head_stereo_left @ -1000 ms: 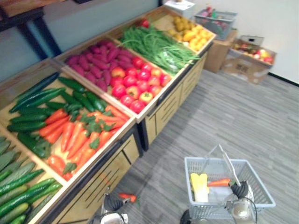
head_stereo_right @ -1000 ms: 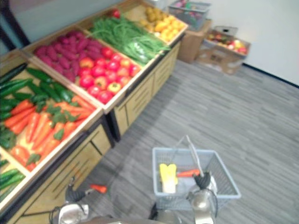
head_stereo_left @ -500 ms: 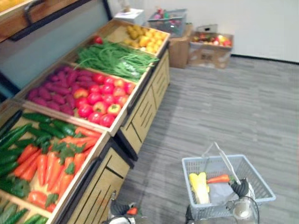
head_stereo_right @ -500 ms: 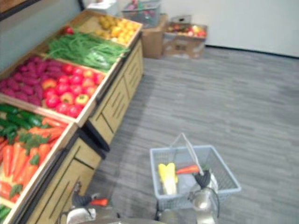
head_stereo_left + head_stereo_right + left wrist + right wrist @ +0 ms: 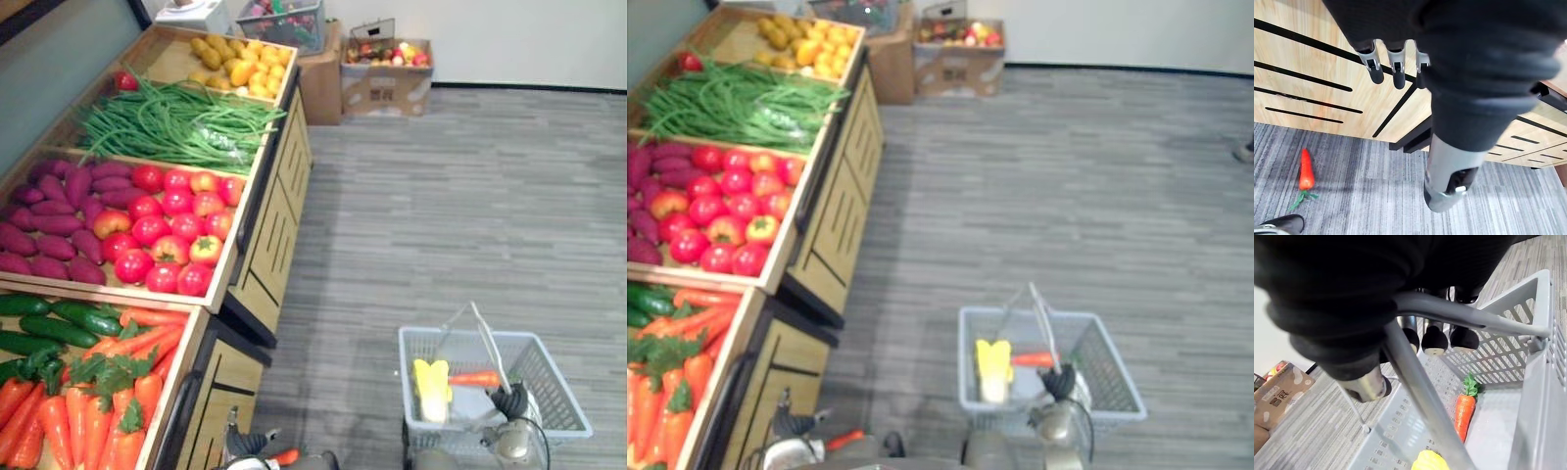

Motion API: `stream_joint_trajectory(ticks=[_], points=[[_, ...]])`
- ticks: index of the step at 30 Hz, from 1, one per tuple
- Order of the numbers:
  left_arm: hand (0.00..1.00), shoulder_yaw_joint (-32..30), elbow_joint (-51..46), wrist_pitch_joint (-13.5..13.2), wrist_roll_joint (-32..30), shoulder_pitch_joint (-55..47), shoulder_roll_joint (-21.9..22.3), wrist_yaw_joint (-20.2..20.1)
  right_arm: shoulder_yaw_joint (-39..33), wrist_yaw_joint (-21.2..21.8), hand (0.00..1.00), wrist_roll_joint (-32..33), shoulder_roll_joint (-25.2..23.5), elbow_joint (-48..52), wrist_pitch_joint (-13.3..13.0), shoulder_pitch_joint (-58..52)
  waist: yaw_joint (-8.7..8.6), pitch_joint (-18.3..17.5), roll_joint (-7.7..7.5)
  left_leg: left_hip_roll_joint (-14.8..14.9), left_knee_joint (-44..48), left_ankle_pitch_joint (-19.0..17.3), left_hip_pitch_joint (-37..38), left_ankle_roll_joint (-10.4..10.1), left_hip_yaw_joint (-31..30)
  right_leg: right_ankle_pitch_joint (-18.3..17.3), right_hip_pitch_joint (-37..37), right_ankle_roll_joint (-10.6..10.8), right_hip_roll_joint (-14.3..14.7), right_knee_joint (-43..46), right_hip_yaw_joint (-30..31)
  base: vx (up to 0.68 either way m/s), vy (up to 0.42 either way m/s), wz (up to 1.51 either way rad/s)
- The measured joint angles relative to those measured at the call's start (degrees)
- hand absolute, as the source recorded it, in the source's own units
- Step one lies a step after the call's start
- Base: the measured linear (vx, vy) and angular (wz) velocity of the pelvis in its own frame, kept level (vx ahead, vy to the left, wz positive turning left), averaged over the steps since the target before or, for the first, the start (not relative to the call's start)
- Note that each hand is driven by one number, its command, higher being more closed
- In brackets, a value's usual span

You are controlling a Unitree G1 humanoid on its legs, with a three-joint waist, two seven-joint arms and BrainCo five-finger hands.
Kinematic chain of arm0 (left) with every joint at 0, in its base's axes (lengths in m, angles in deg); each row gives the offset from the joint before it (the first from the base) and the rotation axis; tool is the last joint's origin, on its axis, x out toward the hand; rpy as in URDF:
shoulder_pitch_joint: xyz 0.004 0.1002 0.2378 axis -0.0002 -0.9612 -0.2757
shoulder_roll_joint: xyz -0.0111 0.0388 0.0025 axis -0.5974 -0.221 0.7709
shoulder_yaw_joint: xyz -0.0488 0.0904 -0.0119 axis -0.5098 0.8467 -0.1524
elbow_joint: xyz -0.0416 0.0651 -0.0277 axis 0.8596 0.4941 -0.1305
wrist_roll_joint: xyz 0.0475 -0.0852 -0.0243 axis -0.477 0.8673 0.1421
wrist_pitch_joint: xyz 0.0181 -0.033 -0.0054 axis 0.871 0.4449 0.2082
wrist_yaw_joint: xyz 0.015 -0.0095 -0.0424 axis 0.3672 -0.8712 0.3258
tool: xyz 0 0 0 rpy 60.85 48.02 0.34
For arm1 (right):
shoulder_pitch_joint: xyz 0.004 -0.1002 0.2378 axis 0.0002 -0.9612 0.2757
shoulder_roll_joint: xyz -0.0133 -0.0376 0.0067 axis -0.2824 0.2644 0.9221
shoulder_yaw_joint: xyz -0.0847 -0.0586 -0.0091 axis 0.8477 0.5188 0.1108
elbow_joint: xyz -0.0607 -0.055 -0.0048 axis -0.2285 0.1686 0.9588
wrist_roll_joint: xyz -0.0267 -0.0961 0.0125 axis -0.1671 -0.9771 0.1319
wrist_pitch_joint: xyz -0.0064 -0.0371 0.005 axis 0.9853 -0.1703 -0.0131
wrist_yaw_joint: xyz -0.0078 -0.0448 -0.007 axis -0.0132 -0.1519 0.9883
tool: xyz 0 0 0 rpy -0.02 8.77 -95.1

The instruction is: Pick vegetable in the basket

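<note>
A grey plastic basket (image 5: pixel 562 399) hangs from my right hand (image 5: pixel 507 402), which is shut on its handle (image 5: pixel 1415 382). Inside lie an orange carrot (image 5: pixel 1464 411) and a yellow vegetable (image 5: pixel 431 385). My left hand (image 5: pixel 1394 68) hangs low beside the wooden stand front (image 5: pixel 1312 68), fingers relaxed and holding nothing. A second carrot (image 5: pixel 1306 169) lies on the grey floor below it, also visible as the carrot (image 5: pixel 844 440) near my left hand (image 5: pixel 789 429).
The produce stand runs along my left with bins of carrots (image 5: pixel 108 401), cucumbers (image 5: pixel 59 323), tomatoes (image 5: pixel 167 235), purple sweet potatoes (image 5: pixel 49 225), green beans (image 5: pixel 176 122) and yellow produce (image 5: pixel 240 64). Cardboard boxes (image 5: pixel 387 73) stand at the far wall. Open floor (image 5: pixel 470 196) lies ahead and right.
The camera has swung, so the stand slid down and left in view and more floor shows. The basket stays in my right hand; the left hand stays low by the floor carrot.
</note>
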Motion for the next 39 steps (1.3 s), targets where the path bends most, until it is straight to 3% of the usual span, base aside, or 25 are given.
stream_joint_trajectory(ticks=[2,5,8,11,12,13,14,15,16,18,21,22,23,24,25,28,30,31,32,35,39], points=[[0.0,0.0,0.0,0.2,-0.1,-0.1,-1.2,0.0,0.2,0.0,1.0,0.0,-0.1,0.1,-0.4,0.5,0.02,0.4,-0.76,-0.1,-1.4,0.2,2.3,0.4,-0.4,-0.5,-1.7,0.2,-2.0,6.9,-2.2,-0.01,0.071,0.22],[0.0,-0.2,-0.3,0.3,-0.1,-0.1,-3.7,0.1,0.4,0.0,1.0,-0.1,-0.6,0.3,-1.0,0.1,0.0,0.1,-3.59,-1.3,-3.3,0.9,2.8,1.5,-1.6,-3.5,-2.2,-1.8,-6.4,8.6,-7.3,-0.01,-0.001,0.43],[0.0,-0.8,-0.3,0.3,-0.1,-0.7,-4.1,0.3,0.2,0.0,1.0,-0.5,-0.6,0.3,-1.0,2.0,0.68,0.4,-3.38,0.6,-2.8,0.9,1.9,0.4,-2.5,-2.9,-2.4,-0.9,-9.1,4.4,-8.4,0.05,-0.152,0.07],[0.0,-0.9,-0.1,0.3,0.0,-0.8,-4.2,0.7,0.3,0.0,1.0,-0.6,-1.2,0.6,-0.5,2.4,1.43,0.9,-2.85,3.6,-2.4,0.4,1.8,-3.3,-3.8,-1.6,-2.2,1.0,-11.0,-0.6,-8.1,0.12,-0.291,0.12],[0.0,-1.5,-0.1,0.3,0.0,-0.9,-4.3,1.1,0.5,0.0,1.0,-0.6,-1.8,0.8,0.0,2.3,1.52,0.4,-4.17,4.1,-1.8,-0.6,1.8,-5.3,-4.7,-1.3,-1.4,1.5,-12.1,-1.5,-8.3,0.13,-0.339,0.23],[0.0,-2.1,0.0,0.3,0.0,-1.2,-4.5,1.4,0.7,0.0,1.0,-0.6,-2.1,0.9,0.1,2.1,1.46,0.3,-4.62,4.5,-1.2,-1.1,1.8,-6.3,-5.1,-0.6,-0.6,3.8,-12.3,-1.7,-8.7,0.21,-0.519,0.24],[0.0,-2.9,0.5,0.6,0.1,-0.6,-2.8,1.9,1.1,0.0,1.0,-0.7,-1.3,1.0,0.5,2.4,1.4,-0.1,-1.38,8.3,-0.6,-1.4,1.6,-7.7,-6.6,-2.2,-0.4,3.9,-9.7,-0.1,-11.3,0.19,-0.408,0.24],[0.0,-2.9,0.4,0.3,0.1,-0.7,-1.2,2.0,2.1,-0.1,1.0,-0.8,-0.6,1.5,0.6,2.5,1.28,-0.8,0.5,10.8,-1.0,0.1,1.1,-9.2,-7.9,-4.6,-1.3,2.3,-7.6,2.1,-12.9,0.19,-0.39,0.15],[0.0,-2.9,0.3,0.2,0.1,-0.6,-0.8,2.0,2.3,-0.1,1.0,-0.8,-0.5,1.5,0.7,2.8,1.27,-1.1,1.23,11.5,-1.0,1.4,0.9,-10.0,-8.4,-5.8,-1.9,1.6,-7.1,3.5,-13.1,0.23,-0.444,0.24],[0.0,-2.9,0.2,0.2,0.2,-0.6,0.0,2.1,2.6,0.0,1.0,-0.9,-0.6,2.1,0.7,2.3,0.79,-0.9,1.11,12.9,3.2,5.7,-1.7,-9.7,-11.9,-9.5,-1.5,-0.2,-6.7,6.7,-15.2,0.2,-0.387,0.36],[0.0,-3.0,0.1,0.3,1.9,-0.8,0.5,2.3,2.8,-0.1,1.0,-0.8,-0.5,4.3,0.7,0.7,0.42,-0.8,0.88,15.2,13.2,14.0,-6.9,-5.3,-11.9,-11.2,3.3,-2.0,-4.7,3.9,-18.3,0.21,-0.38,0.37],[0.0,-2.9,0.1,0.3,2.2,-0.9,0.7,2.3,3.3,-0.1,1.0,-0.9,-0.4,5.1,0.7,0.0,0.76,-0.3,0.07,16.0,16.3,15.5,-8.5,-4.2,-10.9,-11.3,5.1,-2.2,-3.9,2.0,-18.4,0.16,-0.35,0.17],[0.0,-2.8,0.0,0.3,2.2,-1.1,1.0,2.3,4.1,-0.1,1.0,-0.9,0.0,5.6,0.7,-0.4,0.9,-0.3,0.07,16.0,19.5,14.1,-9.8,-4.6,-10.4,-11.4,6.7,-2.5,-3.4,0.5,-18.6,0.14,-0.294,0.05],[0.0,-2.4,-0.1,0.3,2.2,-1.4,0.9,2.2,4.4,-0.1,1.0,-1.2,0.7,6.4,0.7,-0.7,1.17,-0.3,0.11,14.8,23.3,10.0,-11.6,-4.7,-9.2,-11.6,8.7,-3.4,-2.7,-1.9,-18.8,0.1,-0.183,0.0],[0.0,-2.4,-0.3,0.3,2.2,-1.3,0.9,2.2,4.3,-0.1,1.0,-1.9,0.7,6.5,0.7,-0.8,1.3,-0.3,0.15,13.5,23.5,8.2,-12.4,-4.8,-8.1,-11.2,9.7,-3.4,-2.5,-3.2,-19.1,0.12,-0.153,-0.01],[0.0,-1.8,-0.7,0.3,2.2,-1.2,0.9,1.7,4.2,-0.1,1.0,-2.6,1.7,6.5,0.7,-0.6,1.67,-0.2,0.27,9.6,15.9,5.8,-14.1,-4.8,-2.9,-10.6,11.4,-3.4,-2.2,-5.3,-19.5,0.1,-0.022,0.02],[0.0,-1.8,-0.7,0.3,2.2,-1.2,1.0,1.5,4.2,-0.1,1.0,-2.9,1.9,6.5,0.7,-0.4,1.67,-0.4,0.52,6.6,6.3,6.9,-13.9,-4.5,-2.1,-10.4,11.7,-3.0,-2.2,-5.5,-19.7,0.21,0.104,-0.01],[0.0,-1.8,-0.7,0.3,2.2,-1.1,1.0,1.5,3.9,-0.1,1.0,-3.0,2.3,6.5,0.7,-0.1,1.69,-0.5,1.19,5.0,-0.4,11.8,-13.0,-4.2,-2.0,-10.3,11.8,-2.6,-1.8,-5.7,-19.7,0.28,0.183,-0.06],[0.0,-1.8,-0.6,0.4,2.1,-0.8,0.8,1.4,3.5,-0.2,1.0,-3.0,2.0,6.2,0.9,0.0,1.7,-0.7,2.07,4.4,-3.6,14.3,-11.8,-1.7,-1.8,-10.0,12.9,-1.8,-1.3,-6.7,-19.7,0.21,0.137,0.05],[0.0,-1.8,-1.4,0.3,1.7,-0.2,0.4,1.4,3.4,-0.2,1.0,-3.0,1.1,6.1,0.9,-0.1,1.71,-0.2,0.26,2.5,-4.0,14.5,-11.5,-1.6,-2.0,-8.9,14.5,-0.2,-2.6,-9.2,-19.9,0.13,0.094,0.14],[0.0,-1.7,-1.2,0.4,1.7,-0.2,0.2,1.4,3.4,-0.2,1.0,-3.0,0.6,5.8,0.9,0.4,1.88,-0.3,0.37,0.5,-4.7,14.5,-9.5,-1.5,-1.8,-8.3,15.9,0.8,-4.3,-10.3,-19.2,0.05,0.076,-0.04]])
